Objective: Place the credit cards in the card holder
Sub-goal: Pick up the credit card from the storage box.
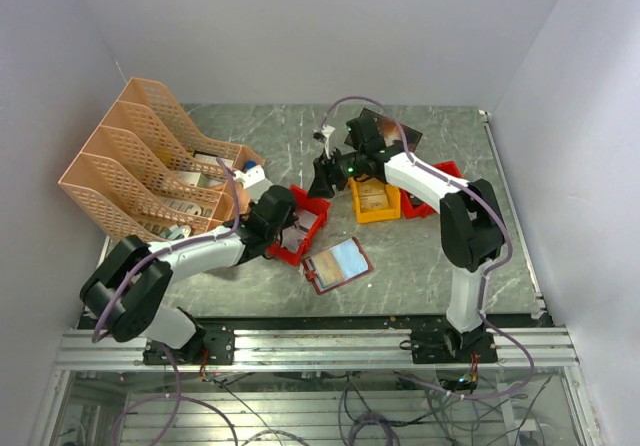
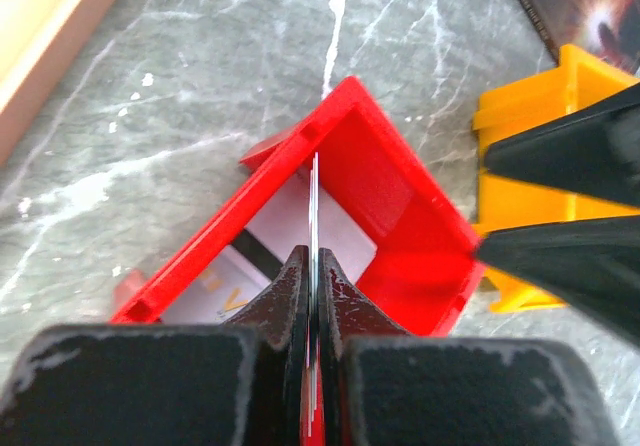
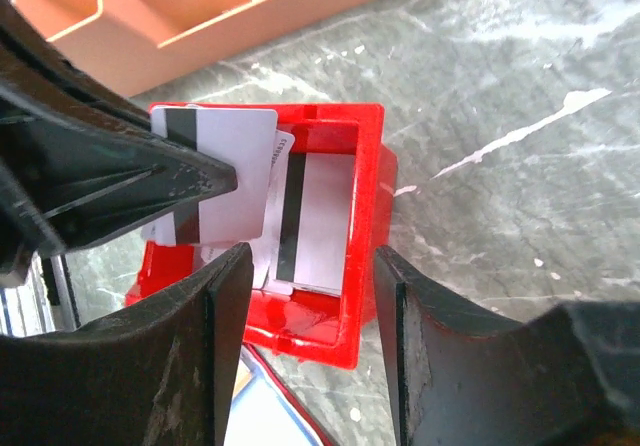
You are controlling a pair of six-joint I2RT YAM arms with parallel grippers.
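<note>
- The held card [image 3: 235,156] is thin and white with a dark stripe across one end; from the left wrist it shows edge-on as a pale sliver
- The left hand [image 2: 314,259] pinches this card by its striped end, fingers pressed against both faces, and holds it upright above the red bin [image 1: 312,228]
- The other cards [image 3: 318,221] lie flat in that bin; they are white, and one shows a dark stripe
- The card holder [image 1: 337,264] lies open on the bench [image 1: 450,256], just near and right of the red bin; it has a dark red border and a pale bluish inside
- The right hand [image 3: 310,316] hangs over the same bin, close to the held card; its fingers are spread with nothing between them
- A yellow bin [image 1: 377,204] stands to the right, then a second red bin [image 1: 445,176]; a dark booklet [image 1: 388,129] lies farther back
- An orange file rack [image 1: 140,161] fills the far left
</note>
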